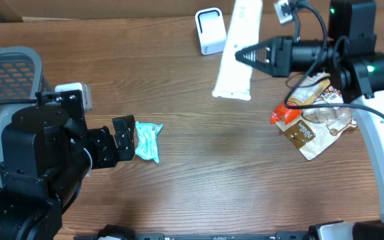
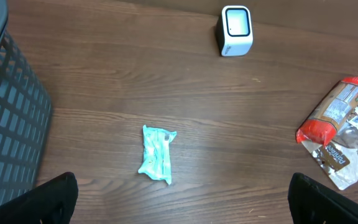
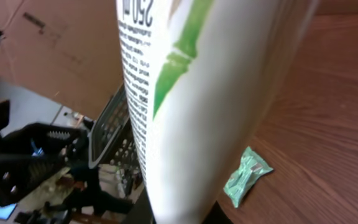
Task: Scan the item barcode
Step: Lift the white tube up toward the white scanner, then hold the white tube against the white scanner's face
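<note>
The right gripper (image 1: 244,55) is pinched tight on a long white plastic tube with a green plant drawing (image 1: 234,73). It holds the tube up in the air, just beside the small white box scanner (image 1: 210,30) at the back of the brown wooden table (image 1: 219,173). I can't quite see where the barcode faces. The left gripper (image 1: 125,138) has its fingers spread wide and holds nothing. It is near a little teal wrapped packet (image 1: 147,141). Crinkly red and brown snack bags (image 1: 309,127) lie under the right arm.

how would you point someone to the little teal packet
From the grey mesh basket on the table's left, go to the left gripper beside it. The teal packet lies just ahead of its fingertips; the other wrappers, far right, are red and brown.
</note>
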### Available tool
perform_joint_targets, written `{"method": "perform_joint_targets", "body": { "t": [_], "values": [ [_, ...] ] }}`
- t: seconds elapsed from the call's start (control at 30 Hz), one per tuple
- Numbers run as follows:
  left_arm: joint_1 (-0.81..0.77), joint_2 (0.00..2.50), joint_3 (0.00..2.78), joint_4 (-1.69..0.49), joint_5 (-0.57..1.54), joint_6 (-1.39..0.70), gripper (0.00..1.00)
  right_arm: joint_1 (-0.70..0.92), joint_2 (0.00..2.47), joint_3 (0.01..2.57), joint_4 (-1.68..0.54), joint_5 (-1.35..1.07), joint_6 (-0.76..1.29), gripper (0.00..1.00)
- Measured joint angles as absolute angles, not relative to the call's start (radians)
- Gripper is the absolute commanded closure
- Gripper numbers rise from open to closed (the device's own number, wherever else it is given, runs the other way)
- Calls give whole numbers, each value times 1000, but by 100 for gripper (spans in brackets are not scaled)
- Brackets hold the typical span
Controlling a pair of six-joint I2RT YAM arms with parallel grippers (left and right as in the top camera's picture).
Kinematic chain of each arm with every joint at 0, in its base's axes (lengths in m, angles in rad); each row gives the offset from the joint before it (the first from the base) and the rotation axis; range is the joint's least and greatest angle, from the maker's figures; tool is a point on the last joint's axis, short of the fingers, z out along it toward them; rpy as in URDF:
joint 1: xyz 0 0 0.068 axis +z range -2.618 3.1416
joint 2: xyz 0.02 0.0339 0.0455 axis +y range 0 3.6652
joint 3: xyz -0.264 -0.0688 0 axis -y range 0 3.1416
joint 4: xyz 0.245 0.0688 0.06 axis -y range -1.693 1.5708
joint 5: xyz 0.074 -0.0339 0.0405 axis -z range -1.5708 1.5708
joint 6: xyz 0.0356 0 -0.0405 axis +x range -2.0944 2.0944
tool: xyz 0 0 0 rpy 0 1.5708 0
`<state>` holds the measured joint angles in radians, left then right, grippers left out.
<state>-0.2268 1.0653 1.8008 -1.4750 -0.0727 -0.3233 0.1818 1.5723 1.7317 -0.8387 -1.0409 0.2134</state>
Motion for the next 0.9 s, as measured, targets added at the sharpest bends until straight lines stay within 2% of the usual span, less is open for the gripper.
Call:
{"method": "perform_joint_targets", "body": {
  "t": [0.13,0.23,0.47,0.67,0.9],
  "values": [
    [-227,1065,1801,-1475,-73,-323,0,250,1642,1834,-936,-879,194,97],
    [-227,1065,1801,-1475,-73,-323,0,319,1690,1882,-966,-651,178,96],
    [-227,1065,1801,-1475,-73,-323,0,442,1818,1887,-813,-38,113,96],
    [-227,1065,1801,-1475,-73,-323,0,455,1986,1887,-616,273,-163,96],
    [-227,1065,1801,-1475,-73,-323,1,454,2139,1887,-321,459,-528,96]
  ]
}}
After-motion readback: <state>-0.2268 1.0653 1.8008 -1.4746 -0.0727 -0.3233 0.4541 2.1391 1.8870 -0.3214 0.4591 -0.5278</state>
